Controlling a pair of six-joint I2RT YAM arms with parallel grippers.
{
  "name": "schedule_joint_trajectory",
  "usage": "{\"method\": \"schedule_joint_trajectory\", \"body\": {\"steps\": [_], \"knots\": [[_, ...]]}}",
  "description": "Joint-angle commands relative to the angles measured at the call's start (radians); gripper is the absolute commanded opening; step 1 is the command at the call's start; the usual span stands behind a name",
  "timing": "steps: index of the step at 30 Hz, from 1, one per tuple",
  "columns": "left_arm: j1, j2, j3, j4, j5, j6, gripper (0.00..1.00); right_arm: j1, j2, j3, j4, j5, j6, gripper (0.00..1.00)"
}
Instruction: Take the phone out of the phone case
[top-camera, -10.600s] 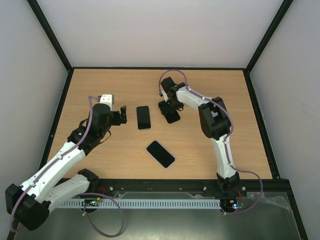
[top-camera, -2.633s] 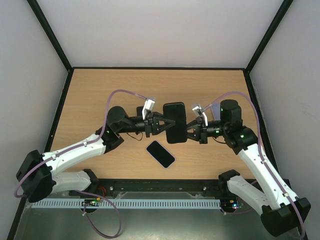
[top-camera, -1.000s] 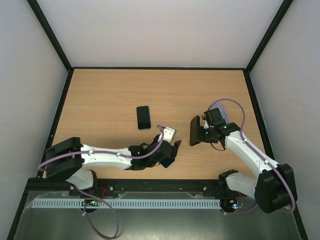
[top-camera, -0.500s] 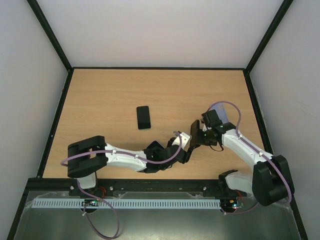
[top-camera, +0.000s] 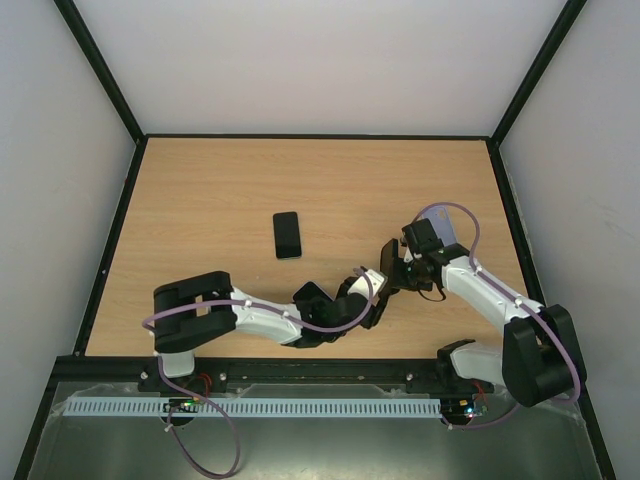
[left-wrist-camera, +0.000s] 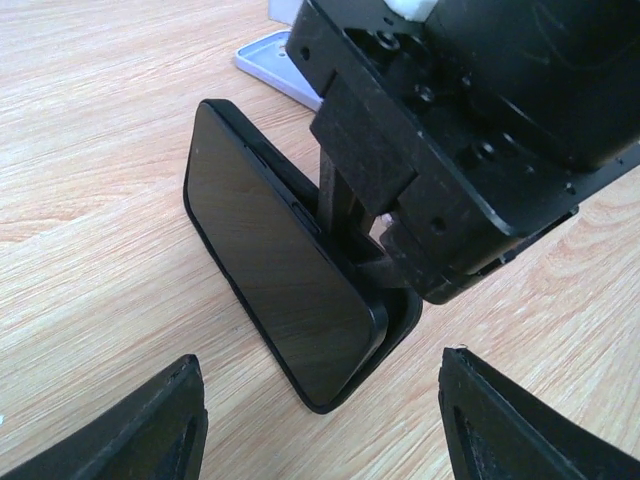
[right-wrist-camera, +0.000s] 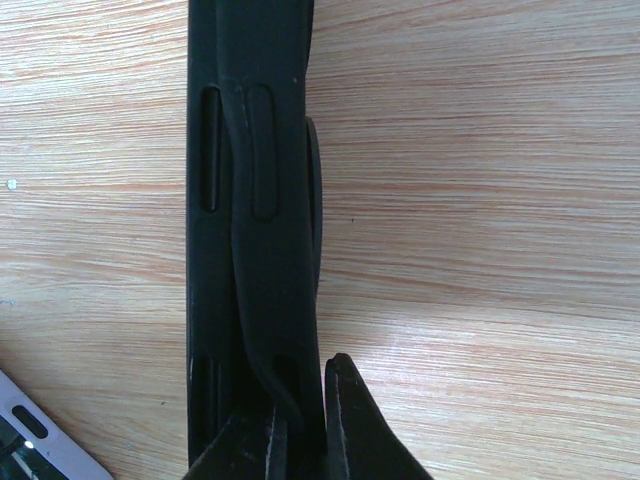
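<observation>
The black phone case (top-camera: 388, 260) stands on its long edge on the table, with the phone (left-wrist-camera: 270, 265) in it, dark screen facing my left wrist camera. At the near corner the phone sits slightly proud of the case rim (left-wrist-camera: 400, 325). My right gripper (right-wrist-camera: 305, 410) is shut on the lip of the case (right-wrist-camera: 255, 200) from the right (top-camera: 402, 270). My left gripper (left-wrist-camera: 320, 357) is open just in front of the screen, one finger (left-wrist-camera: 150, 430) on each side, touching neither. In the top view it (top-camera: 377, 290) is just left of the case.
A second black phone (top-camera: 287, 235) lies flat on the wooden table (top-camera: 200, 200), left of the centre. My left arm (top-camera: 270, 318) stretches along the near edge. A pale grey flat piece (left-wrist-camera: 272, 62) shows behind the case. Black frame rails (top-camera: 130, 200) border the table.
My left arm has swept right along the near edge, bringing its open gripper up to the case. My right gripper has moved and shut on the case, and is now still.
</observation>
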Motion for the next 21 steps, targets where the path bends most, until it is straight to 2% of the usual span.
{"method": "schedule_joint_trajectory", "body": {"steps": [1,21], "knots": [[-0.005,0.048,0.018,0.063,-0.032,0.1,0.63,-0.004,0.0,0.01,0.049,-0.001,-0.005,0.02],[-0.001,0.144,0.12,0.027,-0.137,0.311,0.62,-0.004,-0.035,-0.005,0.04,-0.054,-0.016,0.02]]}}
